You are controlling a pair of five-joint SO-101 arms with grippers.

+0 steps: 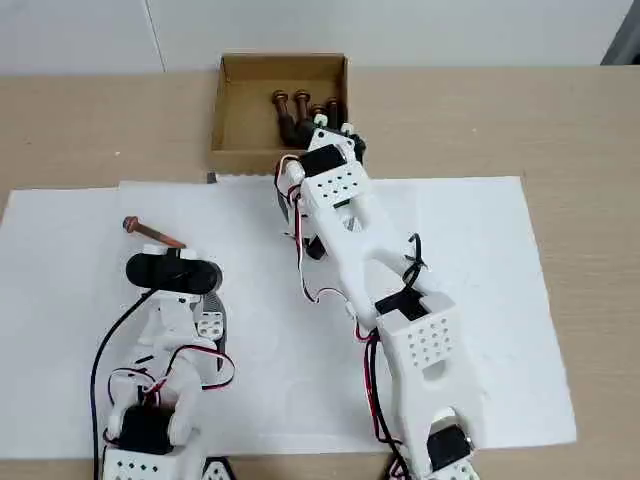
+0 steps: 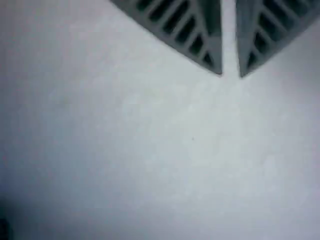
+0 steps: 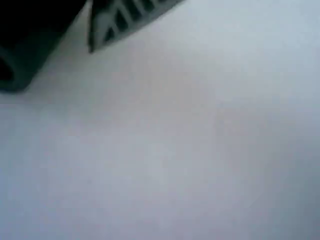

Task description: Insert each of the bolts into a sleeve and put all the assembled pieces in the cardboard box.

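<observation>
- High view: several assembled pieces [image 1: 298,112] are seen lying in the cardboard box [image 1: 232,115]. The right gripper [image 1: 335,132] is placed at the box's near wall, and whether that pincer is spread or pressed together cannot be told. One bare bolt [image 1: 152,231] is seen on the white paper [image 1: 450,250], just beside the left arm.
- Left wrist view: the left gripper [image 2: 230,74] is held almost pressed together above the paper, with a thin slit left and nothing pinched.
- Right wrist view: a dark blurred shape [image 3: 22,50] is seen, and what it is cannot be told.
- The box could be dragged if its wall were caught by the right arm. The bolt could be rolled away if nudged by the nearly closed pincer.
</observation>
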